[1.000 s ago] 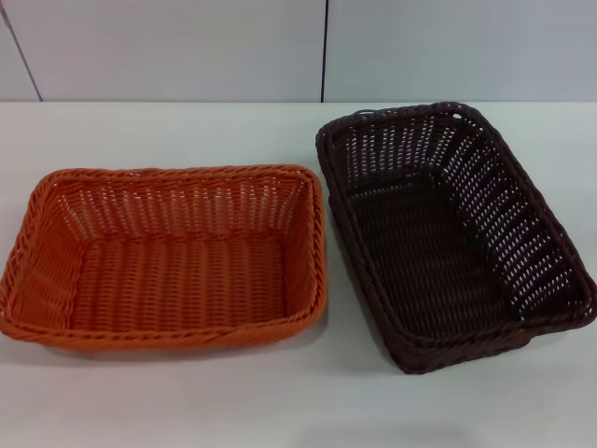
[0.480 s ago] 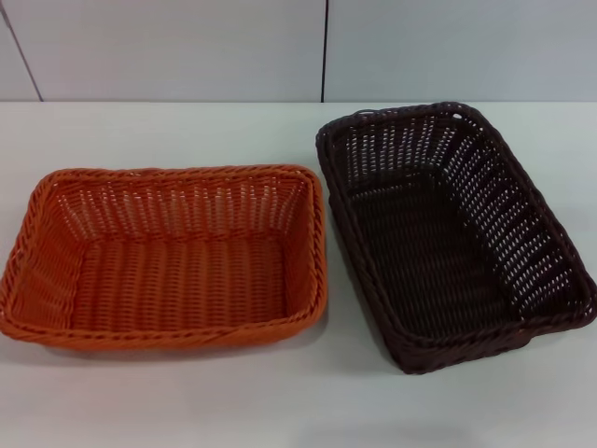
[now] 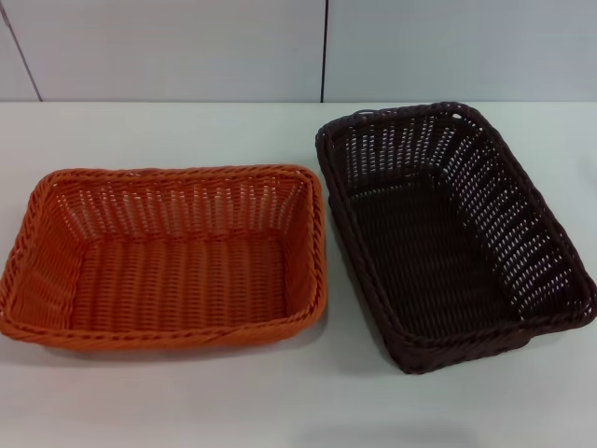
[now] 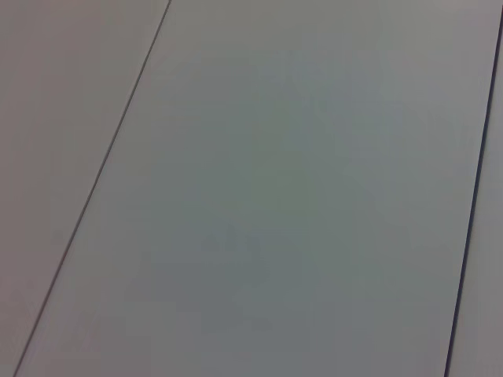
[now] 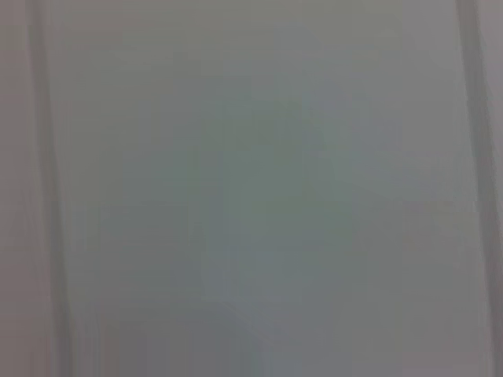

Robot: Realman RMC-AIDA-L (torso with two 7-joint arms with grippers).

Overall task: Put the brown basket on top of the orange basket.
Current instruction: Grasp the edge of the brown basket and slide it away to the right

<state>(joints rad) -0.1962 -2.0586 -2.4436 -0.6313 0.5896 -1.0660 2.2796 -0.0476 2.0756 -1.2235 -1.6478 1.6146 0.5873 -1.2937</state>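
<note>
Nearest the head camera, bare white table [image 3: 280, 401], matte, with a soft shadow at the front edge. On it, left, the orange basket [image 3: 168, 257], long side across the view, upright, empty, braided rim all round. Right of it, the brown basket [image 3: 452, 233], also upright and empty, turned at an angle so that one short end points toward the camera; light showing through its open-weave sides. Far corners just beside each other at mid-table, whether touching cannot be told. Brown not yet on orange. Farther back, more plain tabletop, then a pale grey panelled wall [image 3: 187, 47] with a dark vertical seam [image 3: 324, 51] and a slanted one at far left. Neither gripper visible in any view, so open or closed cannot be told. Both wrist views filled with flat grey panels crossed by thin dark seams.
</note>
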